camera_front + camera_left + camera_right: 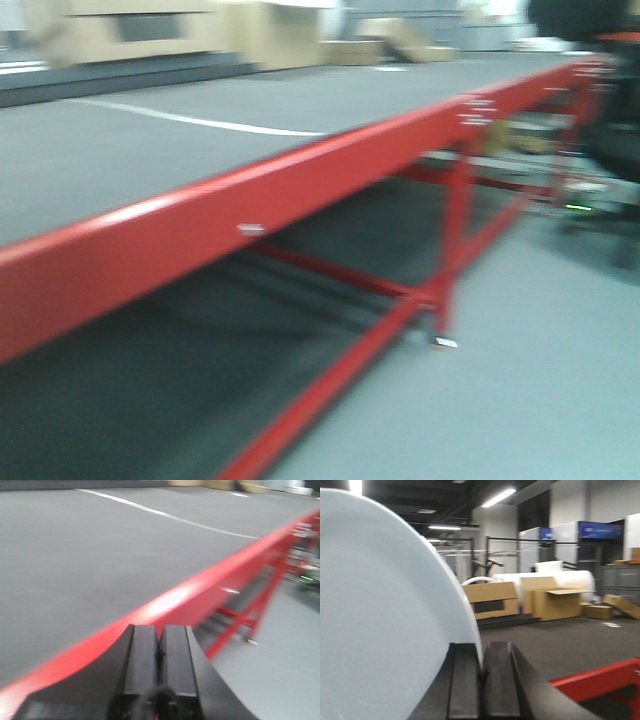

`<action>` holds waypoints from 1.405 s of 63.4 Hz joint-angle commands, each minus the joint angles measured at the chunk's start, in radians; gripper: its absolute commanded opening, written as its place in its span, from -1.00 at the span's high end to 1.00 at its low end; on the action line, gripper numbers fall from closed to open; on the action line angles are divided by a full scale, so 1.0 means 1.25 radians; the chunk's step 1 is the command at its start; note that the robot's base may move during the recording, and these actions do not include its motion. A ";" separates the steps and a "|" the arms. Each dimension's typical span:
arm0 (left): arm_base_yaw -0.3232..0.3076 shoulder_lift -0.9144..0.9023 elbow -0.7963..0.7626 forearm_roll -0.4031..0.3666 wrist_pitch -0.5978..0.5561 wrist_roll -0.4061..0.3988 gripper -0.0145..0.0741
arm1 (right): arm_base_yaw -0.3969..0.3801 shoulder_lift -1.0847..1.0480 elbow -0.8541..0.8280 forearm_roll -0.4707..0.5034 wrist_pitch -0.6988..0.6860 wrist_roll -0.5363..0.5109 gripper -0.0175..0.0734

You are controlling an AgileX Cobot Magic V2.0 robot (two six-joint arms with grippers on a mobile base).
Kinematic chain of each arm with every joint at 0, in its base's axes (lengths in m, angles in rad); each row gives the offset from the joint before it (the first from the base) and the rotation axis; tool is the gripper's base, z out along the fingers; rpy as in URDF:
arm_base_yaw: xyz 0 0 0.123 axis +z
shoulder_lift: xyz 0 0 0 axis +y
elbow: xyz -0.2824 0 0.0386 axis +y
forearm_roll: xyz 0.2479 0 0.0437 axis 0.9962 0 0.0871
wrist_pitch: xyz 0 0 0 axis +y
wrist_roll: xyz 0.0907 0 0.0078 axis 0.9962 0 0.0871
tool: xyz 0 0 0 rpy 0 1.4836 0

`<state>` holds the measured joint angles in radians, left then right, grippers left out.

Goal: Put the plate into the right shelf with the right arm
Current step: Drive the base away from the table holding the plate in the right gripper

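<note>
A large pale blue-white plate point(380, 615) fills the left half of the right wrist view, held on edge. My right gripper point(481, 655) is shut on the plate's rim, with both black fingers point(465, 680) pressed together around it. My left gripper point(160, 637) is shut and empty, hovering over a red frame rail point(200, 597). Neither gripper nor the plate shows in the front view. No shelf is in view.
A long red metal frame point(300, 190) with a grey top point(150, 130) runs diagonally across the front view, with red legs point(455, 230) on a grey floor. Cardboard boxes point(555, 602) and white rolls point(560, 577) stand far back. All views are motion-blurred.
</note>
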<state>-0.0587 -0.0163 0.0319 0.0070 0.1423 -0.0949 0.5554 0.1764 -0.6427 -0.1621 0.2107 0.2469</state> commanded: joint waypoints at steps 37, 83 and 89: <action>-0.001 -0.004 0.008 0.000 -0.072 -0.005 0.78 | 0.000 0.014 -0.023 -0.006 -0.074 0.000 0.47; -0.001 -0.004 0.008 0.000 -0.072 -0.005 0.78 | 0.000 0.014 -0.023 -0.006 -0.074 0.000 0.47; -0.001 -0.004 0.008 0.000 -0.072 -0.005 0.78 | 0.000 0.014 -0.023 -0.006 -0.074 0.000 0.47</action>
<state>-0.0587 -0.0163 0.0319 0.0070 0.1423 -0.0949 0.5554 0.1764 -0.6427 -0.1621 0.2107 0.2469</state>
